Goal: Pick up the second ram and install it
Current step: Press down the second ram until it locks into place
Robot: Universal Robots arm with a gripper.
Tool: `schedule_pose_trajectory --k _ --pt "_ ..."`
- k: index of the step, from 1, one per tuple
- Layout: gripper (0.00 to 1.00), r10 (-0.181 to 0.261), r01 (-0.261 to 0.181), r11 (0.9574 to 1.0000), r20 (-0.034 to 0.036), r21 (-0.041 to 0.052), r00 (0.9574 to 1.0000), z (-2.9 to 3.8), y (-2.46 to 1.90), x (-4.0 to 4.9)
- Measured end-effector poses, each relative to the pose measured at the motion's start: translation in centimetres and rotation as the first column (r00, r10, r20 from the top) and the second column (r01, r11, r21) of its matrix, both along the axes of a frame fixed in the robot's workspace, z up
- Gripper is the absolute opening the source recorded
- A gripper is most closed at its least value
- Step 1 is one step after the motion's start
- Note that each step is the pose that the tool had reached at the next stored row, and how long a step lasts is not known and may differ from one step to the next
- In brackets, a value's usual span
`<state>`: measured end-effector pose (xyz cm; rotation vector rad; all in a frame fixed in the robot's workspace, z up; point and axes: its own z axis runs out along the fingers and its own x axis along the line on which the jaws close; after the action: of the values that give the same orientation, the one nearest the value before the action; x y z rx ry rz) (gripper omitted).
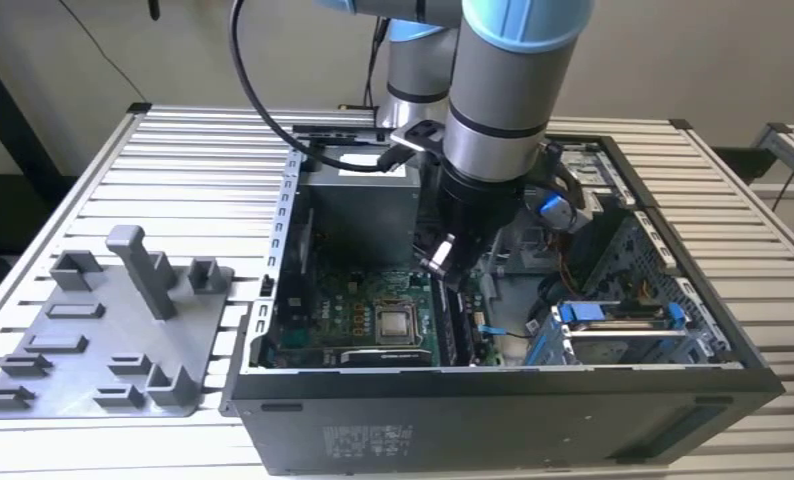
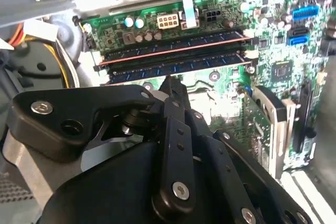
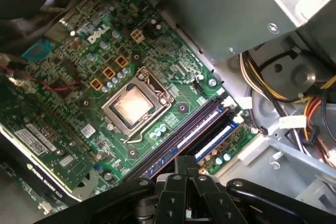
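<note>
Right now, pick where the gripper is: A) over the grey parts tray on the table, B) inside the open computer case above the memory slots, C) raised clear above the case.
B: the gripper hangs inside the computer case, just above the memory slots.

Matt black plastic gripper linkage (image 2: pixel 173 129), fastened with bright metal screws. Glossy green fibreglass motherboard (image 3: pixel 157 77) carrying a square silver metal processor chip (image 3: pixel 131 103) with a brushed, slightly reflective face. Slim dark memory stick (image 2: pixel 173 68) with a smooth blue label face, seated in a black plastic slot. Sheet-metal computer case (image 1: pixel 504 400), smooth and painted dull black on the outside. Ribbed, satin-finished aluminium table (image 1: pixel 197 160). Matt grey plastic parts holder (image 1: pixel 104 330), faintly rough in texture. Smooth grey and glossy light-blue arm housing (image 1: pixel 517 60).
</note>
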<state>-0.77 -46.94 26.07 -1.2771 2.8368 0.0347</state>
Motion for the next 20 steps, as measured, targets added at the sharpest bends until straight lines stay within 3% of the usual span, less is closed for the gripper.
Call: schedule_pose_trajectory --k 5,12,16,20 --pt "0.11 0.084 -0.084 0.9964 0.0000 0.0000 0.9964 -0.04 0.00 0.00" --pt "0.11 0.164 -0.164 0.9864 0.0000 0.0001 0.9864 -0.13 0.00 -0.01" --pt "0.11 0.222 -0.222 0.9750 -0.0019 0.0003 0.9750 -0.18 0.00 -0.01" --pt "0.11 0.291 -0.291 0.9567 -0.0020 0.0004 0.9567 -0.21 0.00 -0.01"
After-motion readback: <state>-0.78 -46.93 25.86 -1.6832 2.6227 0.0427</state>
